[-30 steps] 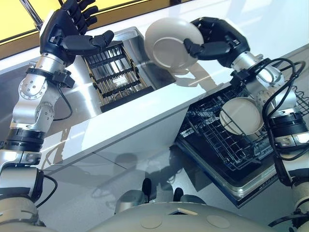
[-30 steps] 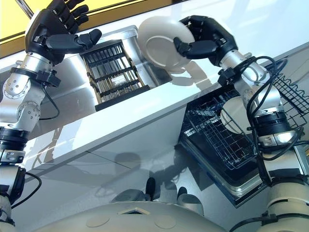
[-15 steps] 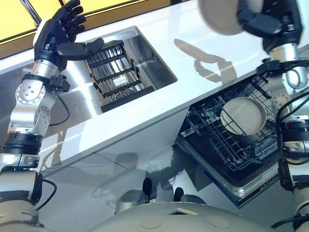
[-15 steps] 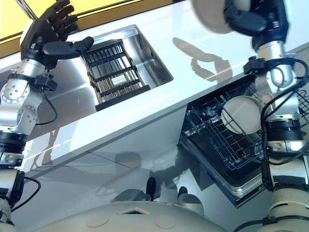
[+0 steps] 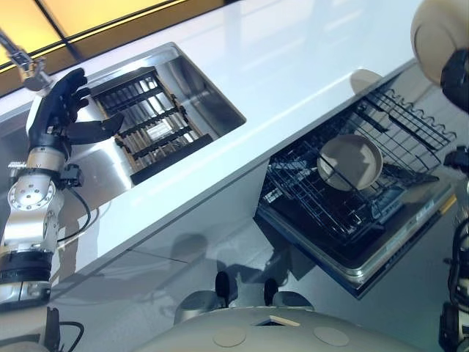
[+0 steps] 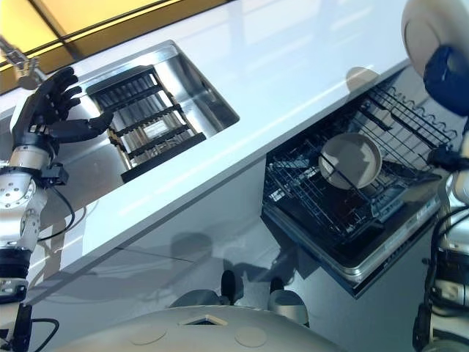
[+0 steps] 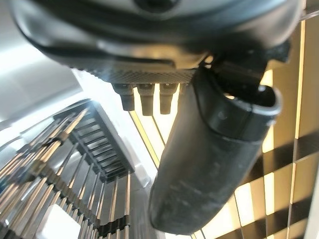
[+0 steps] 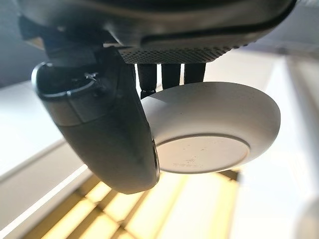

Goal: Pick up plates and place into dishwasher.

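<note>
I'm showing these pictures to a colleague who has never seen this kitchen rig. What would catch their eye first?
Probably the pale plate gripped in the right hand, raised at the far right above the pulled-out dishwasher rack. Next, a second plate already standing in that rack, below the white counter. At the far left, the left hand hovers open by the sink and its black dish rack.
</note>
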### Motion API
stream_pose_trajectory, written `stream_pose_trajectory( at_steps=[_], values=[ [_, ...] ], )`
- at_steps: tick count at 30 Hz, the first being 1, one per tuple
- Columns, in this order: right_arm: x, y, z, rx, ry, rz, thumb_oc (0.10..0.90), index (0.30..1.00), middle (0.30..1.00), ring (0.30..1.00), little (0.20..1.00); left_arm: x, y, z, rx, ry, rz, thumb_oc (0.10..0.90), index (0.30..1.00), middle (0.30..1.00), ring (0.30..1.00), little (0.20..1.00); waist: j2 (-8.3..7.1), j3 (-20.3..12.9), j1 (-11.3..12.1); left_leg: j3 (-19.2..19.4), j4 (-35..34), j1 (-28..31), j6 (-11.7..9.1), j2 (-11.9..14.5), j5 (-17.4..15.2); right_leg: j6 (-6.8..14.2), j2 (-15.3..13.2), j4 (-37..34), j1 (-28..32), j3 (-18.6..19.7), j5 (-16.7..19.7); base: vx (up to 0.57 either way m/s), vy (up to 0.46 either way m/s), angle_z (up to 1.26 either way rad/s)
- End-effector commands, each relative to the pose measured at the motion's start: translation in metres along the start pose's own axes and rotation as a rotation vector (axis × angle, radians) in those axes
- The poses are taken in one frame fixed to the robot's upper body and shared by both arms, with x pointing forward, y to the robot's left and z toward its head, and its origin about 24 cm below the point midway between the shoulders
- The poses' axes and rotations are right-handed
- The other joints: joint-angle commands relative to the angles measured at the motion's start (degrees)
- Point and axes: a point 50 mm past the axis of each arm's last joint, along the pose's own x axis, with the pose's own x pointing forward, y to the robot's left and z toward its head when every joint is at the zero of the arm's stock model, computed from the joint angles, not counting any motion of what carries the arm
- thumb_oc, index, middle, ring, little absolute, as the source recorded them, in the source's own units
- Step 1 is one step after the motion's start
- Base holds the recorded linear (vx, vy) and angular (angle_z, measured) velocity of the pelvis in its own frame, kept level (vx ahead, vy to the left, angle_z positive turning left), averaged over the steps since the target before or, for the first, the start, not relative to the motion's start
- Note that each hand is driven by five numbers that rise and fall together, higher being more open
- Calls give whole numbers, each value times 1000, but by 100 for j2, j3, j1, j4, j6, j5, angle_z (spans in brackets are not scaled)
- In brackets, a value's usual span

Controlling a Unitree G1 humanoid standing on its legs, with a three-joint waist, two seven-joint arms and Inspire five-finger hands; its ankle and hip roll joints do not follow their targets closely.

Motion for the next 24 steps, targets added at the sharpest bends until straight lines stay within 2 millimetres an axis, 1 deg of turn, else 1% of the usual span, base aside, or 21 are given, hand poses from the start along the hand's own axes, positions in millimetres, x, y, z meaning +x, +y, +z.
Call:
stream_pose_trajectory(
  at_steps=[1, 4, 5, 7, 13, 21, 24],
  values=[
    [12, -8, 46, -30, -234, 86, 100, 300, 300, 300, 200, 12, 19, 49, 26, -260, 105, 800, 900, 900, 900, 900, 267, -585, -164, 294, 12, 320, -81, 70, -740, 121, 334, 792, -319, -118, -711, -11, 40, -19],
    [2, 0, 30, -47, -159, 165, 100, 300, 300, 300, 200, 11, 19, 44, 23, -243, 121, 800, 900, 900, 900, 900, 286, -554, -242, 367, 15, 366, -76, 73, -801, 149, 316, 817, -321, -94, -757, 15, 31, -25],
    [1, 1, 28, -50, -151, 176, 100, 300, 300, 300, 200, 11, 19, 43, 22, -242, 123, 800, 900, 900, 900, 900, 286, -536, -251, 396, 17, 348, -77, 78, -755, 143, 315, 828, -349, -100, -708, -39, 14, -18],
    [-5, 8, 20, -60, -109, 231, 100, 300, 300, 300, 200, 10, 18, 40, 15, -235, 133, 800, 900, 900, 900, 900, 297, -513, -290, 439, 22, 383, -71, 74, -809, 168, 303, 853, -343, -89, -757, 8, 21, -24],
    [-15, 19, 2, -54, -9, 333, 100, 300, 300, 300, 200, 10, 16, 36, 4, -231, 143, 800, 900, 900, 900, 900, 303, -455, -341, 536, 36, 381, -69, 68, -813, 210, 277, 906, -389, -93, -753, 0, 12, -16],
    [-27, 32, -22, -7, 142, 403, 100, 300, 300, 300, 200, 10, 8, 34, -1, -238, 139, 800, 900, 900, 900, 900, 285, -398, -292, 520, 38, 362, -71, 60, -808, 246, 251, 912, -410, -146, -733, 0, 0, -1],
    [-35, 38, -35, 15, 234, 397, 100, 300, 300, 300, 200, 8, 5, 33, -6, -234, 142, 800, 900, 900, 900, 900, 284, -380, -243, 482, 36, 353, -79, 60, -797, 255, 240, 912, -406, -186, -731, 0, 0, 0]
  ],
)
